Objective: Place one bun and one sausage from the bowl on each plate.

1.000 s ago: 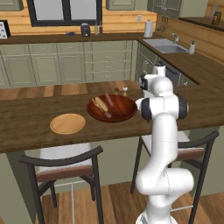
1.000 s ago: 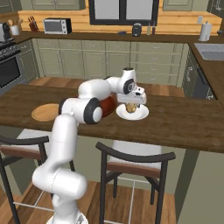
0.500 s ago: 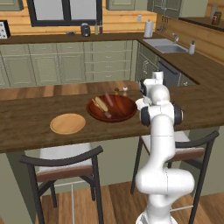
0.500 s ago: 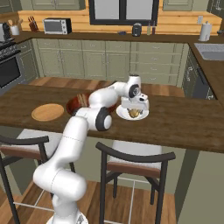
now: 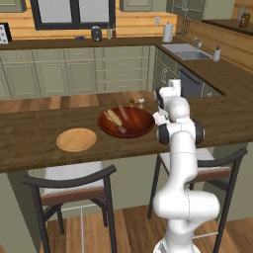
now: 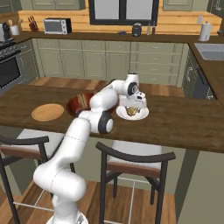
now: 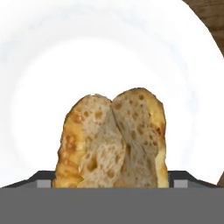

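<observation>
lying at the left of the dark wooden worktop [image 6: 183, 120]: the flat tan plate [image 5: 76, 140], bare on top. sitting just right of it, apart from it, the big reddish-brown bowl [image 5: 126, 121], holding one long split bun and two sausages. standing just beyond the bowl's far rim, two small shakers [image 5: 136, 103]. further right, resting on the worktop beside the bowl, the white plate [image 6: 131, 113], carrying a split, browned bun [image 7: 112, 140] with its pale, holed crumb facing up. hanging directly over that bun, the claw [image 6: 131, 106], pointing down, its jaws standing wide with the bun between them; in the hand view the bun filling the lower middle over the plate's white face, a sliver of brown worktop showing at the top right corner. whether the finger tips are touching the bun cannot be told. tucked under the near edge of the worktop, two dark stools [image 6: 133, 163] with pale seats. running along the far wall, green cabinets [image 6: 96, 61] under a wood counter, carrying a microwave [image 6: 57, 26] at the left and a paper towel roll [image 6: 204, 30] at the right, near the sink [image 5: 190, 53].
</observation>
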